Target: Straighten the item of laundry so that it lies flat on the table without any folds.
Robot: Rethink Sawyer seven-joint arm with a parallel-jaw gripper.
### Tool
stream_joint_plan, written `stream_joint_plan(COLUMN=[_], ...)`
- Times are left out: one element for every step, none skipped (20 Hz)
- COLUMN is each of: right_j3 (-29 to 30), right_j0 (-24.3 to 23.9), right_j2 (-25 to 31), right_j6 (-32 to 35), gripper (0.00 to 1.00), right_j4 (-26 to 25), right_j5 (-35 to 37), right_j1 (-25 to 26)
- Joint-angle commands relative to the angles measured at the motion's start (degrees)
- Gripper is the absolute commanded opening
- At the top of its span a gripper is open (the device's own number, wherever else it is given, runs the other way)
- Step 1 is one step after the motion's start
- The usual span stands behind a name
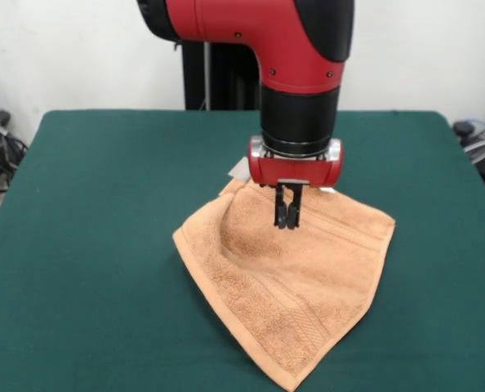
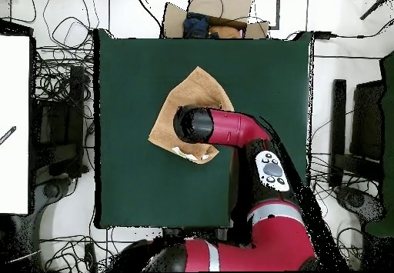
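Front view: I see the gripper (image 1: 287, 214) hanging straight down from the red and black arm (image 1: 295, 73), fingers pinched close together, tips at or above the towel (image 1: 287, 278). No cloth is caught between them, but can't tell from here whether the tips touch the towel, so contact is uncertain. Towel sits right of the table's (image 1: 87, 245) centre, toward the near edge, lying like a diamond with one corner pointing at the near edge. A raised ridge runs down its left part and the far side is bunched up under the gripper, so not flat. Small white tag (image 1: 239, 169) sticks out at the towel's far corner, just left of the wrist.

Overhead view: arm (image 2: 231, 128) reaches in from the table's (image 2: 131, 170) bottom-right and its black end covers the towel's (image 2: 196, 93) lower part. Gripper itself is hidden under the arm. Towel lies around mid-table, a bit toward the top edge, well clear of all four edges.
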Motion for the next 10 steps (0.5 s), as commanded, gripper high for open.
stream_joint_plan(right_j3=[4.39,4.31,4.09,3.64,3.56,3.48,3.55,3.7,3.82,4.05], right_j0=[0.16,0.3,0.63,1.1,1.25,1.38,1.34,1.09,1.03,0.75], right_j2=[-0.61,-0.83,-1.35,-1.94,-2.28,-2.65,-2.77,-2.69,-2.69,-2.63], right_j6=[4.53,4.38,4.49,4.74,5.11,5.39,5.65,5.55,5.61,5.41], gripper=[0.0,0.0,0.0,0.0,0.0,0.0,0.0,0.0,0.0,0.0], right_j4=[-5.06,-5.63,-6.1,-6.51,-6.81,-7.16,-7.35,-7.65,-7.83,-8.27], right_j5=[-5.16,-5.51,-5.64,-5.67,-6.08,-6.34,-6.6,-6.69,-6.48,-6.52], right_j1=[3.0,3.07,3.21,3.4,3.59,3.68,3.71,3.61,3.49,3.41])
